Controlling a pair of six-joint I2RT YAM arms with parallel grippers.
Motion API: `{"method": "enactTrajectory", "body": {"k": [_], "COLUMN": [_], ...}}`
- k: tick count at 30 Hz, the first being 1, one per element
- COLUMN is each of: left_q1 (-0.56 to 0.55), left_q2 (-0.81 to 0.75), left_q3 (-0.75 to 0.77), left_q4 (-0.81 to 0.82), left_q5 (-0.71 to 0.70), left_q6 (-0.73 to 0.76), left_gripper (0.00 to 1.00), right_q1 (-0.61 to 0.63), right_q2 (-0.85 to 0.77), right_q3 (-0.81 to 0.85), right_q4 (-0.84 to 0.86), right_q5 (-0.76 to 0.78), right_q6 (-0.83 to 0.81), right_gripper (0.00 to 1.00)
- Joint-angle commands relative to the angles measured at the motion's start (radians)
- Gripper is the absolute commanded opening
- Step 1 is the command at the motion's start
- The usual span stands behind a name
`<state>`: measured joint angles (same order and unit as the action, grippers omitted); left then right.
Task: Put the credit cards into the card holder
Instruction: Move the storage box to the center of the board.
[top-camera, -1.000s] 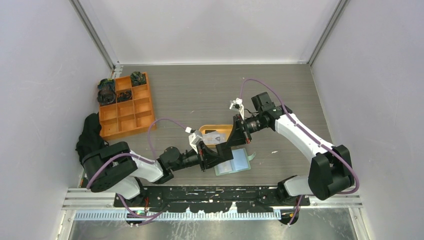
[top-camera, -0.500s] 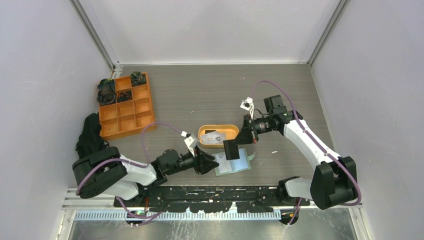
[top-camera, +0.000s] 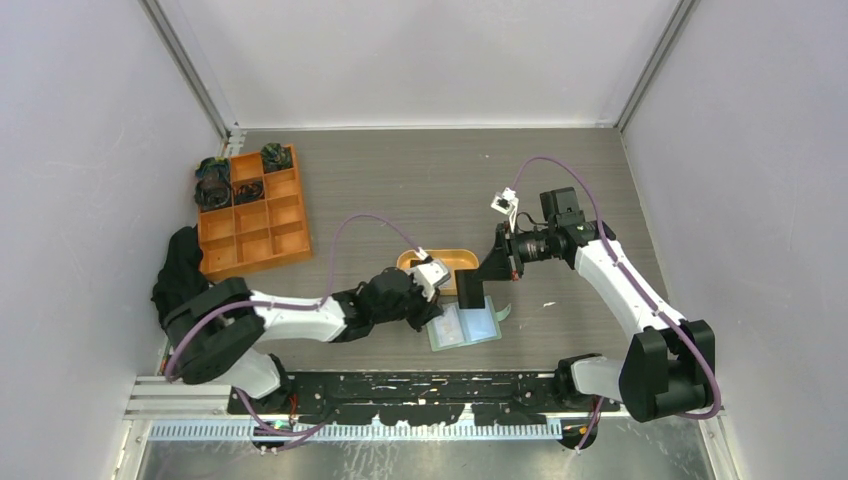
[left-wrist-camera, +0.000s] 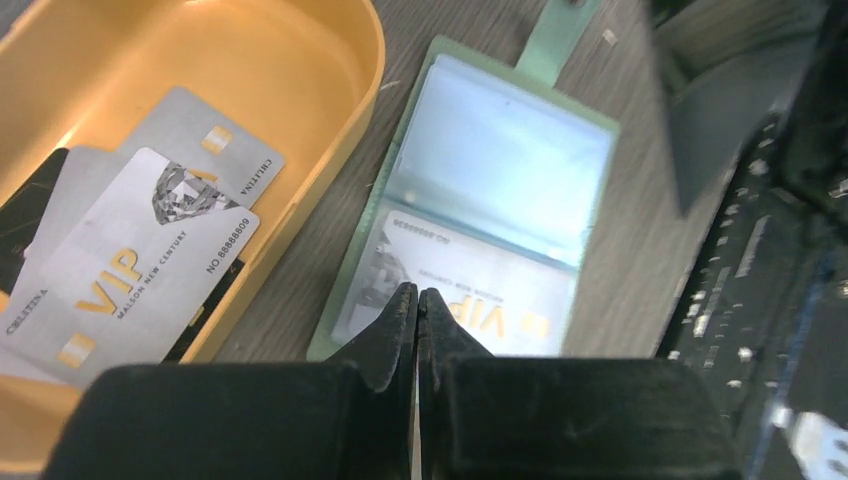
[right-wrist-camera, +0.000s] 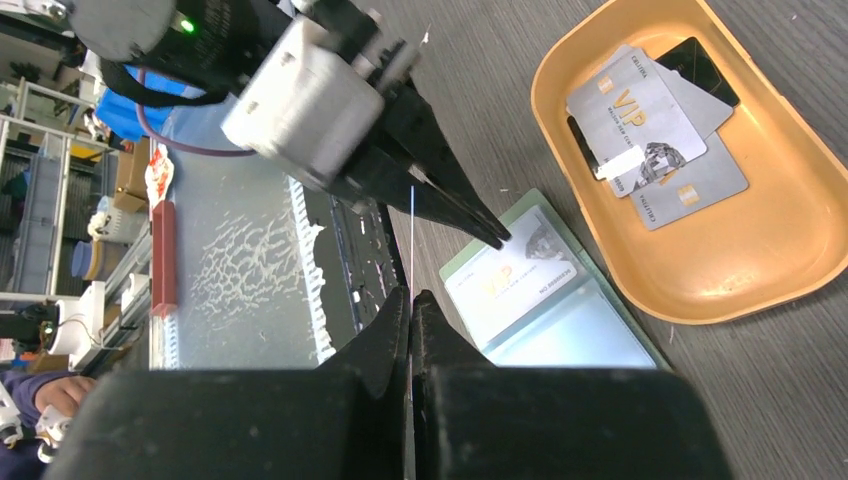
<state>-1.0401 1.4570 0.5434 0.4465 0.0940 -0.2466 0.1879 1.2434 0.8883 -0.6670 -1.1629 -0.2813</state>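
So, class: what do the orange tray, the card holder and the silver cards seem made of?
Orange tray: probably moulded plastic, smooth with soft sheen. Card holder: soft green cover, perhaps faux leather; clear glossy pockets catching glare. Silver cards: likely plastic, satin metallic print.

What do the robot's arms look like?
The left arm and right arm are white tubes with chunky black joints. A purple cable loops over each. The left gripper and right gripper are black, with two pointed fingers. The left wrist carries a silvery block and a tiny green light.
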Motion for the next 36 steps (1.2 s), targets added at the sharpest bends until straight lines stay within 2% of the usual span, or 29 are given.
{"method": "enactTrajectory", "body": {"k": [1,4,15,18,21,23,27,29,33,36], "left_q1": [0.012,0.043,0.214,0.244,0.264,0.264,0.265,0.265,0.265,0.265], "left_q2": [0.115,0.195,0.352,0.395,0.379,0.328,0.144,0.044,-0.083,-0.095], "left_q3": [0.089,0.145,0.284,0.327,0.325,0.281,0.086,-0.012,-0.205,-0.301], "left_q4": [-0.068,-0.058,0.024,0.032,0.084,0.141,0.259,0.283,0.427,0.525], "left_q5": [0.002,0.003,0.043,-0.01,-0.029,-0.032,-0.04,-0.024,0.041,0.092], "left_q6": [0.13,0.146,0.021,-0.045,-0.134,-0.173,-0.287,-0.353,-0.493,-0.607], "left_gripper": [0.0,0.0,0.01,0.03,0.1,0.14,0.25,0.35,0.63,0.67], "right_q1": [-0.008,-0.01,-0.015,-0.015,-0.015,-0.015,-0.018,-0.018,-0.057,-0.057], "right_q2": [-0.018,-0.018,0.0,0.014,0.031,0.047,0.065,0.055,0.038,0.004], "right_q3": [0.041,0.041,0.035,0.005,-0.063,-0.088,-0.111,-0.12,-0.185,-0.265], "right_q4": [0.017,0.014,0.022,0.079,0.196,0.223,0.252,0.275,0.501,0.641], "right_q5": [0.003,0.004,0.034,0.065,0.082,0.097,0.139,0.173,0.096,0.135], "right_q6": [0.006,0.007,0.009,0.055,0.144,0.157,0.192,0.237,0.535,0.748], "right_gripper": [0.01,0.01,0.01,0.01,0.01,0.01,0.01,0.01,0.01,0.01]}}
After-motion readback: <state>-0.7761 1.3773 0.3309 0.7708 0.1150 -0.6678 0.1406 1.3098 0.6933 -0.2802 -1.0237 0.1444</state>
